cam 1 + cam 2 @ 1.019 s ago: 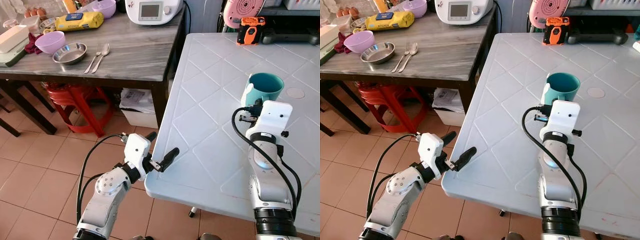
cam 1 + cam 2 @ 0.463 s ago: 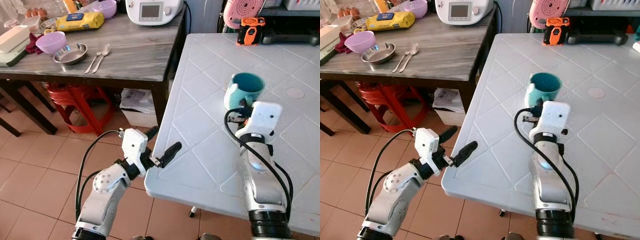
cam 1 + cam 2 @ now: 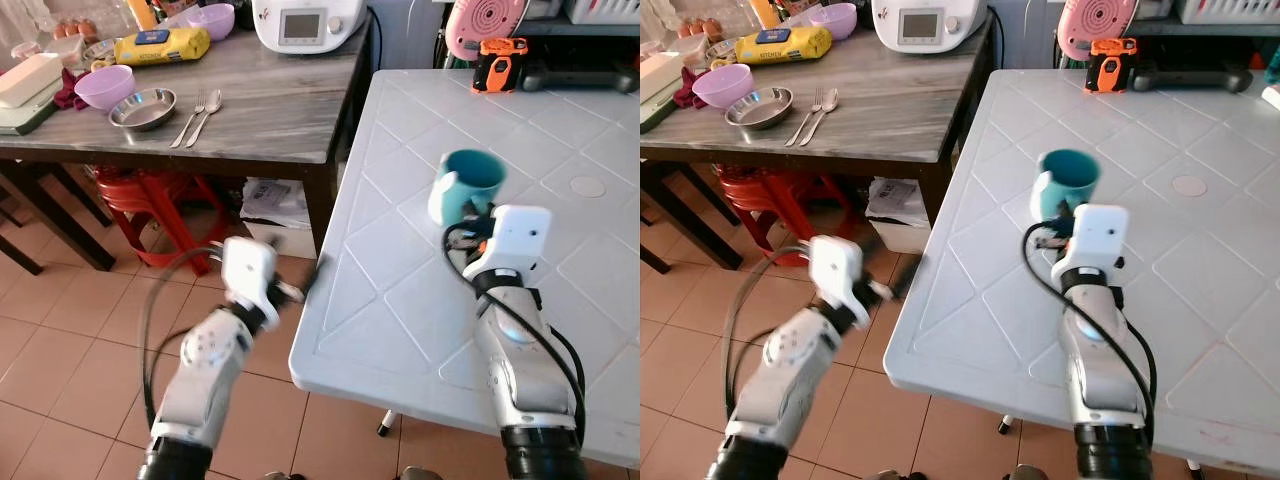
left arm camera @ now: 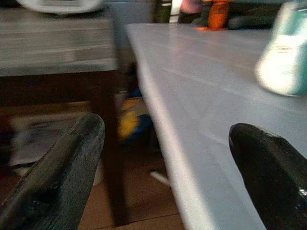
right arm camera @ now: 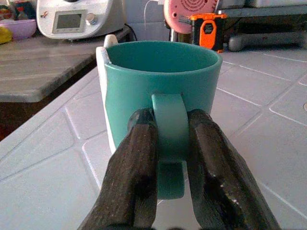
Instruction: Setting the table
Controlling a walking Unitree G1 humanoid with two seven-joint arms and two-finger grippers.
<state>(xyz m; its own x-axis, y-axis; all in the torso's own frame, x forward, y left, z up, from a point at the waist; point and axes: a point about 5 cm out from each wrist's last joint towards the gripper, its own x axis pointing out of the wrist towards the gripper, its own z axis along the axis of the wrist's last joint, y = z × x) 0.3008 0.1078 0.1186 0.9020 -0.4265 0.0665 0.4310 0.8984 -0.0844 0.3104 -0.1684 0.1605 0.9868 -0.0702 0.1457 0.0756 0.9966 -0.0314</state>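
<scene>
The teal mug (image 5: 162, 100) is held upright just above the white desk (image 3: 400, 290), toward the middle of its near half, and its handle is clamped between the two black fingers (image 5: 133, 182) of the right pincer (image 5: 170, 158). In the right wrist view the handle is seen pinched from both sides, with the mug's open mouth level. From the head camera the mug sits at about 11 o'clock of the right wrist housing (image 3: 515, 235), just beyond it.

The left pincer (image 4: 168, 172) is held off the desk's left edge, over the tiled floor (image 3: 60, 330); its arm is blurred in the head views. In the left wrist view its two fingers are seen spread wide apart, nothing between them, with the desk's edge running away ahead.

A dark wooden desk (image 3: 270, 110) stands at 10 o'clock of the white one. On it are seen a lilac bowl (image 3: 104, 85), a steel dish (image 3: 141, 108) just beside that, a fork and spoon (image 3: 200, 108) lying side by side near the dish, a yellow packet (image 3: 160, 45), a second lilac bowl (image 3: 211, 18) and a white appliance with a display (image 3: 305, 20). A red stool (image 3: 140, 195) is tucked under this desk. At 12 o'clock on the white desk an orange-and-black device (image 3: 498, 65) is stood near the far edge.
</scene>
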